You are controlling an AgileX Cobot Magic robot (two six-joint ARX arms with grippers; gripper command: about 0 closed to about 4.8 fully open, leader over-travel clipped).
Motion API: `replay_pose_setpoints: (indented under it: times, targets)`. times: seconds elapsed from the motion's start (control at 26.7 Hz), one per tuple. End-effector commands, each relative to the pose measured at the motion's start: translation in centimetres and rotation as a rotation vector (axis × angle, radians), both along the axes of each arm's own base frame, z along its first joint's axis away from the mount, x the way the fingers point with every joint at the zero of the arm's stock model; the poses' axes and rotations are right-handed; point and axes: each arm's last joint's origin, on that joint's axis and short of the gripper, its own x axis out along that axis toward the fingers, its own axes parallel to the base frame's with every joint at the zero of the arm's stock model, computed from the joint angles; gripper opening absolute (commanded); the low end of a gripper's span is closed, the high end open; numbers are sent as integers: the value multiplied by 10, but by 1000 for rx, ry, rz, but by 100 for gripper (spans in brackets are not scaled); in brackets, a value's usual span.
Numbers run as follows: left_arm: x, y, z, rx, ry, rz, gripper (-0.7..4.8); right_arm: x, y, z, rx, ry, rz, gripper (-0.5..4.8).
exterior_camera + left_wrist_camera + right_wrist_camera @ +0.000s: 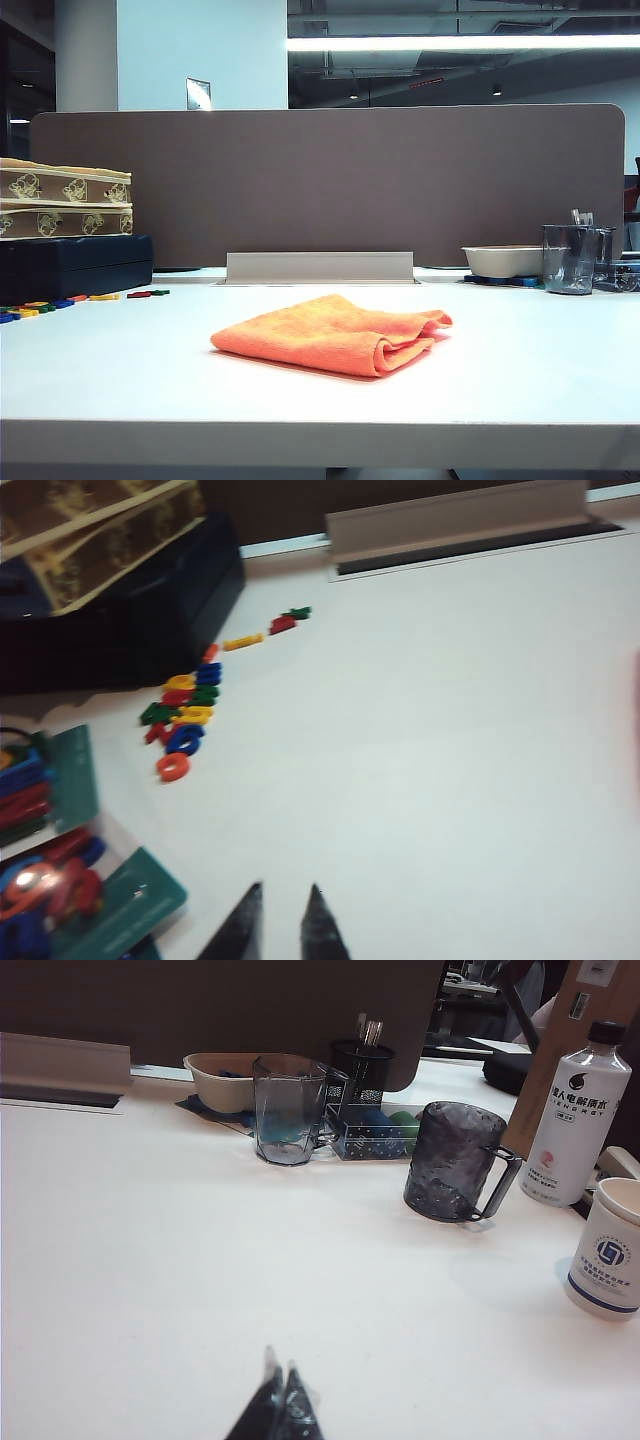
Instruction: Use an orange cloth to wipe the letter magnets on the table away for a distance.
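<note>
White surface (520, 350) holds orange cloth (335, 335) mid-frame, letter magnets (190, 705) far left; left gripper (283, 925) narrow, empty; right gripper (279, 1400) closed, empty; a sloppy grasp might drag the folded cloth unevenly and miss the magnets.

**Count of what's on your tabletop**

You have one orange cloth (335, 333), one tabletop (520, 370), roughly a dozen letter magnets (190, 715) in one loose cluster, two patterned boxes (62, 200), two smoky mugs (455, 1160), one bottle (582, 1110), one paper cup (610, 1250).

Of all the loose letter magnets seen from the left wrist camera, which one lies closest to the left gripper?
The orange ring-shaped magnet, at the end of the letter magnets cluster nearest the left gripper; every other loose letter lies farther off, toward the dark box.
</note>
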Motion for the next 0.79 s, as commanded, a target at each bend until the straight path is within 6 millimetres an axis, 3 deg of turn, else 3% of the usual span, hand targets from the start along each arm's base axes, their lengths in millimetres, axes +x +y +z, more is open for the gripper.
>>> replay_pose_setpoints:
  times: [0.04,0.37,0.79]
  targets:
    - [1,5,0,1,7,55,49,0,0,2,0,-22,-1,-1]
    - [2,16,0,1,7,165,49,0,0,2,0,-22,-1,-1]
    - [2,16,0,1,7,169,49,0,0,2,0,-22,-1,-1]
